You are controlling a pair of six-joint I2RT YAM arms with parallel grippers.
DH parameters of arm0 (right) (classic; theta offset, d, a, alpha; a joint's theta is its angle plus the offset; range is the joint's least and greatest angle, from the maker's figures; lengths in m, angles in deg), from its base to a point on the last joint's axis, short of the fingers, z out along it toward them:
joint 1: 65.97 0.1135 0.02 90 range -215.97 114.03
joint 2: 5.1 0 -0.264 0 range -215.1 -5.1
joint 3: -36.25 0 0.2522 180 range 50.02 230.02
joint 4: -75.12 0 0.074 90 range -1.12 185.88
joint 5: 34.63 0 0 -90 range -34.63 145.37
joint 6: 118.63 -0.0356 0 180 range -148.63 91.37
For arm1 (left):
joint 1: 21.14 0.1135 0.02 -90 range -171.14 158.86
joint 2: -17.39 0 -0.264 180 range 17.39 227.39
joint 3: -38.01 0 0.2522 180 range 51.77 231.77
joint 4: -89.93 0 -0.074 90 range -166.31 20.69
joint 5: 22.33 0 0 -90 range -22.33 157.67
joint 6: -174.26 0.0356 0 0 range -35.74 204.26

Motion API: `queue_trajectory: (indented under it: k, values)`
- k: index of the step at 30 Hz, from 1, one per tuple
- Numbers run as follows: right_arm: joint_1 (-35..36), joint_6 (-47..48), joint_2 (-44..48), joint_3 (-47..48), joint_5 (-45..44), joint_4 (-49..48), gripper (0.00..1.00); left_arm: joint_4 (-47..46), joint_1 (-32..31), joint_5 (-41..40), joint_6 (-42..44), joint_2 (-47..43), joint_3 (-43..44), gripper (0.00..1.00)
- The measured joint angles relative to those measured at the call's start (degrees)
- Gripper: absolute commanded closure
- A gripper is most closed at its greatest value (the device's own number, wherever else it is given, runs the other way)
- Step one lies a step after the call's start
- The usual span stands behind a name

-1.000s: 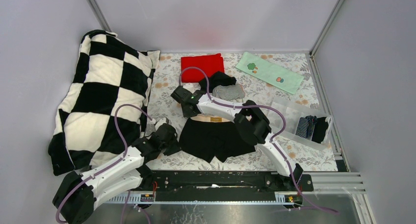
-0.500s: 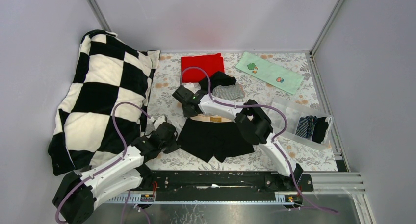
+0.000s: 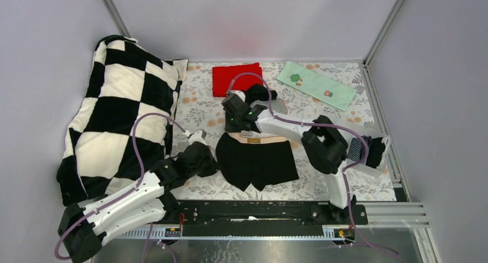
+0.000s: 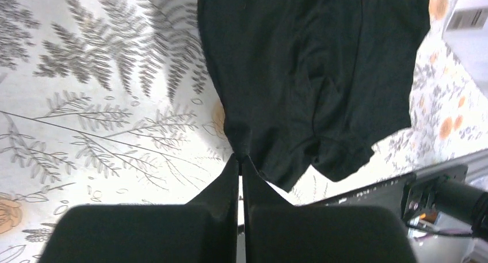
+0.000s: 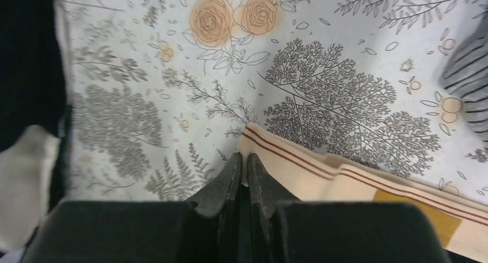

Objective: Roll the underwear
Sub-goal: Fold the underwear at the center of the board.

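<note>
Floral sheet (image 3: 195, 110), grey walls (image 3: 247, 21), left fingers (image 4: 224, 186), right fingers (image 5: 226, 181) (both clamped) on black underwear (image 3: 259, 162)

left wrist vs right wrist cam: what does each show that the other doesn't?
Left wrist only: body and leg hems of the black underwear, the left gripper pinching its edge, the base rail. Right wrist only: the right gripper pinching the striped waistband corner, grey pinstriped underwear, checkered pillow. Both: the floral tablecloth and that same garment.
</note>
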Motion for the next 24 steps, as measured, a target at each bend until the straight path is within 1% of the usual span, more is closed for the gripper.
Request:
queue_trajectory:
  k: [3, 7, 15, 19, 24]
  values:
    - [-2.2, -1.6, 4.8, -4.9, 2.6, -4.5, 1.0, -0.1, -3.0, 0.0, 0.7, 2.5, 1.2, 1.0]
    - [-4.7, -2.6, 9.0, -9.0, 4.1, -7.7, 1.0, -0.6, -7.9, -0.9, 1.7, 6.3, 3.6, 1.0]
    - [-7.6, -2.9, 14.1, -17.2, 6.0, -9.4, 1.0, -4.4, -17.7, -3.6, 3.6, 14.2, 9.3, 1.0]
    - [-9.0, -2.8, 17.0, -21.2, 6.4, -9.4, 1.0, -6.6, -20.8, -4.4, 3.7, 19.4, 11.7, 1.0]
    - [-10.5, -2.7, 22.5, -25.9, 6.4, -9.6, 1.0, -8.8, -23.1, -4.4, 3.9, 25.1, 14.8, 1.0]
